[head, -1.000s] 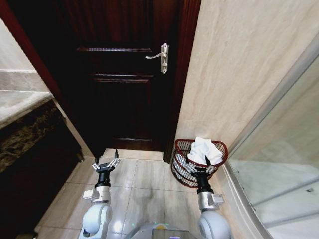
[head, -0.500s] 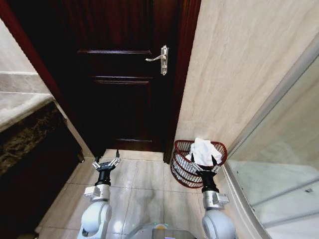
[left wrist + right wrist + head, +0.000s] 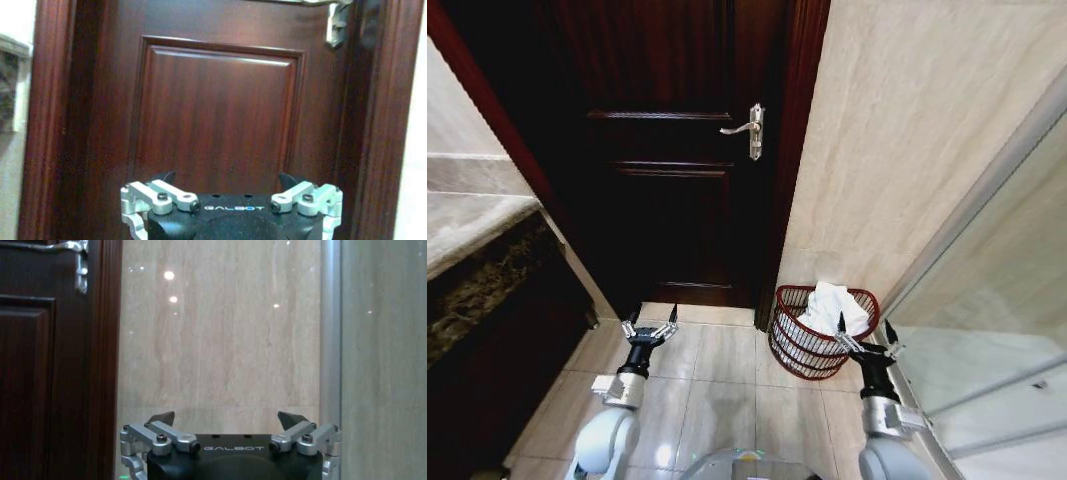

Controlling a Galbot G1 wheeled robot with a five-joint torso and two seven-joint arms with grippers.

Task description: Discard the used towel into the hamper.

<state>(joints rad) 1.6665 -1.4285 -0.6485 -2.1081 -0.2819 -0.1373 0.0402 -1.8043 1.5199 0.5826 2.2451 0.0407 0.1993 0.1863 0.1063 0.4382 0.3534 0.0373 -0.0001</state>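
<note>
My right gripper [image 3: 864, 337] spread wide and empty, white towel [image 3: 832, 304] heaped in the hamper [image 3: 801, 345] just beyond it, left gripper [image 3: 650, 325] spread too.

You were looking at a bathroom in a home: pale marble-look wall tiles [image 3: 907, 140], a tiled floor [image 3: 717, 370], a dark wooden door [image 3: 667, 180] with a lever handle [image 3: 749, 128], a glass shower screen [image 3: 997, 300] on the right, and a stone tabletop [image 3: 477, 215] on the left. A towel [image 3: 832, 303] lay in a wire hamper [image 3: 802, 345].
</note>
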